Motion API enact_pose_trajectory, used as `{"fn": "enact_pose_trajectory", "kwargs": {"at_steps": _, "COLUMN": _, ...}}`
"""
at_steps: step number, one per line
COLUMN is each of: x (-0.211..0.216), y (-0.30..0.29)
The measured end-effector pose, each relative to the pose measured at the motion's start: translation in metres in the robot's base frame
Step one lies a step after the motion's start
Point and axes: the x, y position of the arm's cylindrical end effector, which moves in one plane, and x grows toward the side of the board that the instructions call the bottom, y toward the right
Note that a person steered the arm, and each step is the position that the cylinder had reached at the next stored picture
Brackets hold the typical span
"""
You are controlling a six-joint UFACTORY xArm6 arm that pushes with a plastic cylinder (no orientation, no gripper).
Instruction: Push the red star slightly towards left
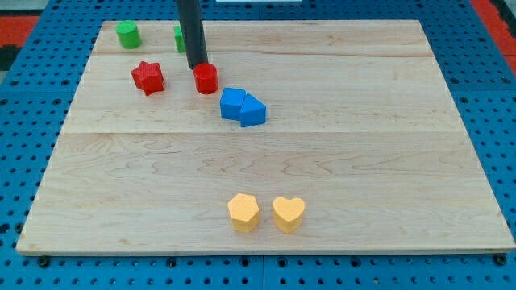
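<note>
The red star (148,77) lies on the wooden board (363,145) at the upper left. My tip (197,67) stands to the star's right, a short gap away, touching or nearly touching the top edge of a red cylinder (205,78). The rod rises out of the view's top.
A green cylinder (128,35) sits near the top left corner. Another green block (179,38) is partly hidden behind the rod. Two blue blocks (242,106) lie together right of the red cylinder. A yellow hexagon (243,212) and a yellow heart (289,213) lie near the bottom.
</note>
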Motion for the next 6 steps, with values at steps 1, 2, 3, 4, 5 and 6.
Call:
{"fn": "enact_pose_trajectory", "kwargs": {"at_steps": 1, "x": 0.026, "y": -0.024}}
{"fn": "enact_pose_trajectory", "kwargs": {"at_steps": 2, "x": 0.045, "y": -0.036}}
{"fn": "enact_pose_trajectory", "kwargs": {"at_steps": 3, "x": 0.047, "y": -0.065}}
{"fn": "enact_pose_trajectory", "kwargs": {"at_steps": 4, "x": 0.047, "y": -0.089}}
{"fn": "enact_pose_trajectory", "kwargs": {"at_steps": 5, "x": 0.067, "y": -0.081}}
{"fn": "enact_pose_trajectory", "kwargs": {"at_steps": 6, "x": 0.068, "y": -0.009}}
